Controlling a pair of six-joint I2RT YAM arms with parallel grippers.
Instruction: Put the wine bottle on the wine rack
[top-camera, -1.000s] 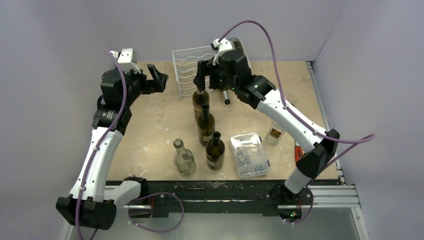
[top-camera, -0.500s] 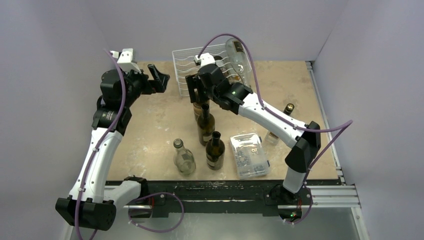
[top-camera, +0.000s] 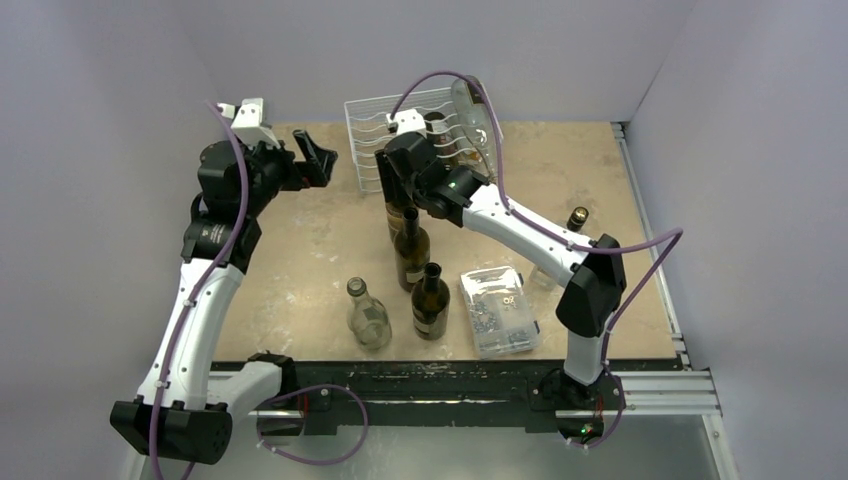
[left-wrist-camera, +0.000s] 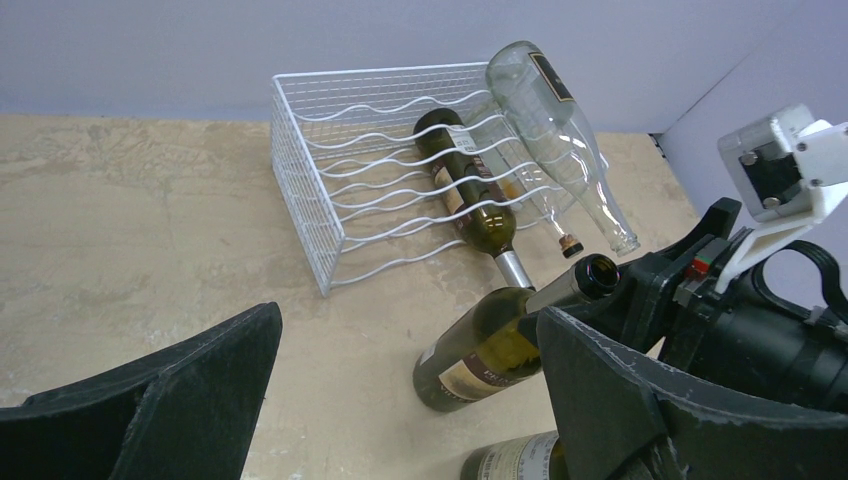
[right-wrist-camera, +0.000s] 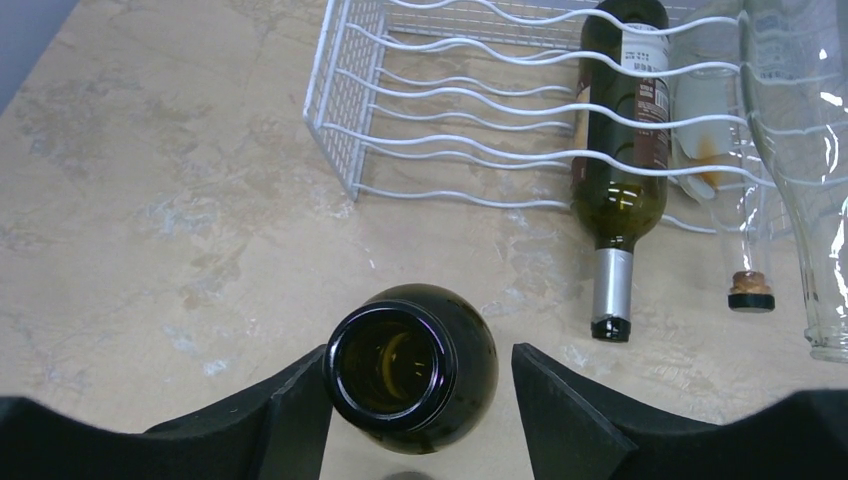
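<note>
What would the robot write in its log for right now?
left end effector: open, empty | right end effector: open around neck of upright dark bottle | rack: other bottles on it

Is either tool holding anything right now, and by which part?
Nothing yet. The right tool straddles the neck of a dark bottle, jaws open with a gap on one side. The left tool is open and empty.

clear parts box (top-camera: 498, 310), tan tabletop (top-camera: 300, 240)
</note>
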